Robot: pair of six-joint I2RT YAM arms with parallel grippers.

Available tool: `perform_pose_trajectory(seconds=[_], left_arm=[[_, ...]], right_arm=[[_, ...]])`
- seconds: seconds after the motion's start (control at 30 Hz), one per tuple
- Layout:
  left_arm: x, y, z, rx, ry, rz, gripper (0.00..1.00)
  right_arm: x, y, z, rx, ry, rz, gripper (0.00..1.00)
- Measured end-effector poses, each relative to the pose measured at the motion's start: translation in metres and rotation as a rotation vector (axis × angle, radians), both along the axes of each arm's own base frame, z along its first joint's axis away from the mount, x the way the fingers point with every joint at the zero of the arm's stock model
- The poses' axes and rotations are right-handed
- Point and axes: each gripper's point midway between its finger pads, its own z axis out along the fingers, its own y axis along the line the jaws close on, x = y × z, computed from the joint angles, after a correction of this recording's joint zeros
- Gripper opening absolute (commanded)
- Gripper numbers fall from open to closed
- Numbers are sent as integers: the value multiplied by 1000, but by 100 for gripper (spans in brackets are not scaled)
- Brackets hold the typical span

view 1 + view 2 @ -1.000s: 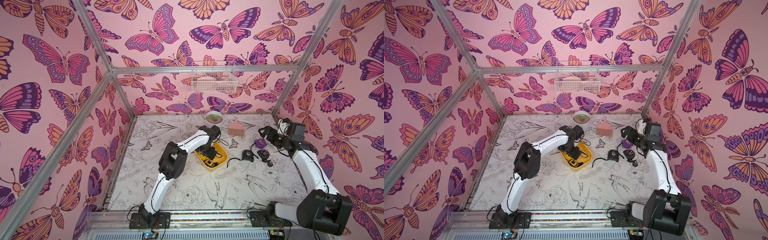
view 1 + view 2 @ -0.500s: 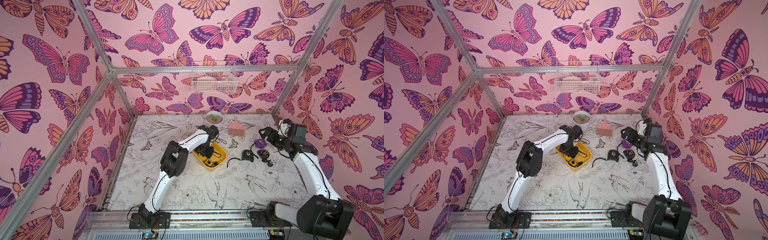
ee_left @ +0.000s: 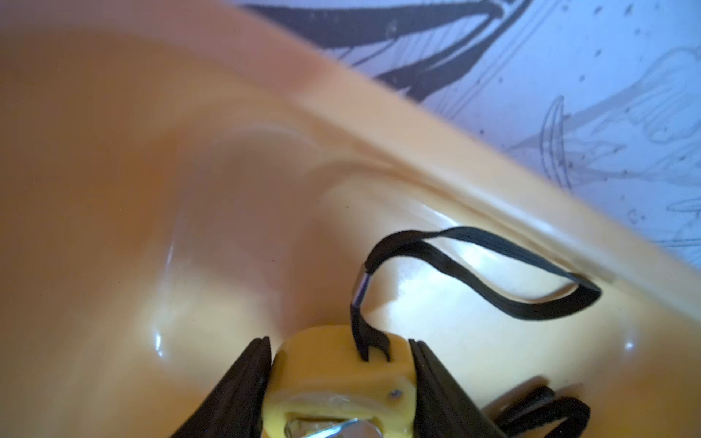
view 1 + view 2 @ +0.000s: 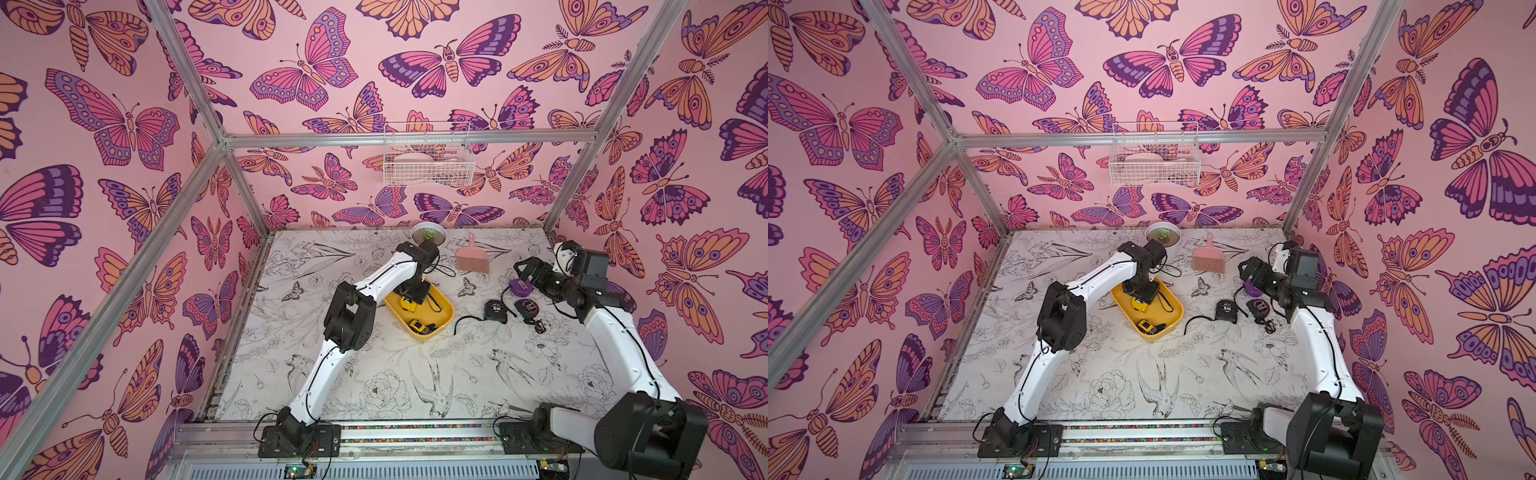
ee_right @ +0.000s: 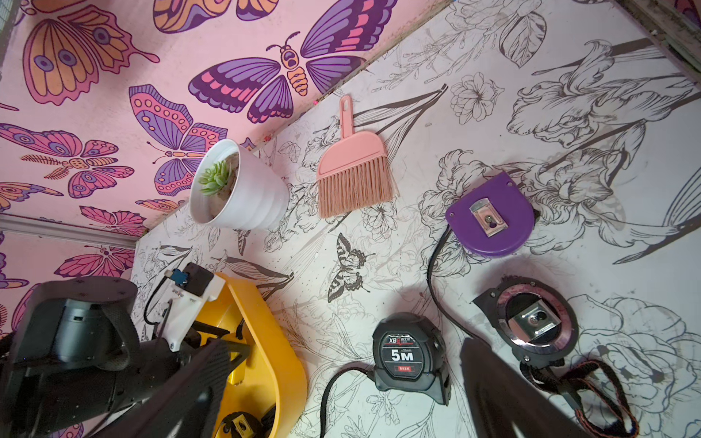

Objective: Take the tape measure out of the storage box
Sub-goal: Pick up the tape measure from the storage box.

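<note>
Left gripper [image 3: 339,341] down inside storage box [image 4: 441,311], jaws partly closed, pressing both flanks of yellow tape measure [image 3: 333,383], which sits inside box. Black strap [image 3: 493,265] trails toward box wall. Second tape measure [image 4: 417,326] at box's near end. On table to the right: black tape measure [image 4: 496,311], purple tape measure [image 4: 520,286]. Right gripper [image 4: 525,270] spread wide, empty, near purple tape measure.

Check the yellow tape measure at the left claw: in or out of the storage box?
In. The yellow tape measure sits inside the storage box walls, with the left claw closed on its sides.
</note>
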Motion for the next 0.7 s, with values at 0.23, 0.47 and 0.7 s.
perform_pose_trajectory(seconds=[0.23,0.47,0.7], left_arm=[[2,6,-12,14,21,15,62],[4,3,-22,8,24,24,87],[1,6,-21,5,16,34,83]], right_arm=[[-3,5,-1,0,0,13,99],[-3,8,0,-1,-2,22,99],[-3,9,0,-5,-3,21,99]])
